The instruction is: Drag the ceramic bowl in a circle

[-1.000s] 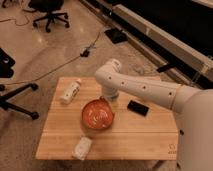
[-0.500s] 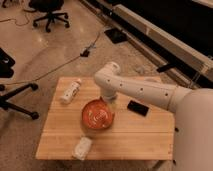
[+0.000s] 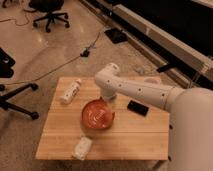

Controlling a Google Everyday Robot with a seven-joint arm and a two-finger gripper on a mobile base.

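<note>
The ceramic bowl, orange-red and glossy with pale swirl marks inside, rests near the middle of the wooden table. My white arm reaches in from the right, bends above the table and comes down to the bowl's far rim. The gripper is at that rim, at the bowl's upper right edge. The arm hides the contact, so a grip on the rim cannot be made out.
A white bottle lies on the table's far left. A pale plastic cup lies on its side near the front edge. A flat black object sits right of the bowl. Office chairs and a cable are on the floor beyond.
The arm's bend has shifted very slightly. The bowl and gripper stay in almost the same spot on the table.
</note>
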